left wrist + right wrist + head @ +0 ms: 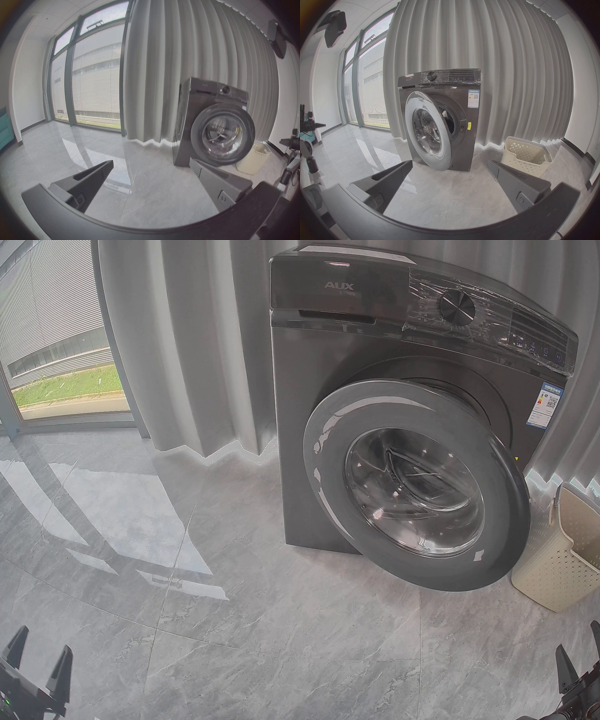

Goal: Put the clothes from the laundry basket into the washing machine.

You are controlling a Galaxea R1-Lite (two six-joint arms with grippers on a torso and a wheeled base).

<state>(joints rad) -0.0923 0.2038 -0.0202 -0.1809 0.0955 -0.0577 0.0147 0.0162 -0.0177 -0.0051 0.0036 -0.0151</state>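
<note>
Floods in bright from the window [62,346] at far left; throws pale glare patches over the glossy floor [119,515]; streaks the door [415,490] of the washing machine [306,396] with white reflections. Leaves only soft shadow at its foot. Bends lines strongly and darkens to black at wrist-view edges.

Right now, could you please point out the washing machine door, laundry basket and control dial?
washing machine door [415,490]: head view, middle of its glass window.
laundry basket [550,565]: head view, its perforated outer wall.
control dial [457,307]: head view, the knob's face.
</note>
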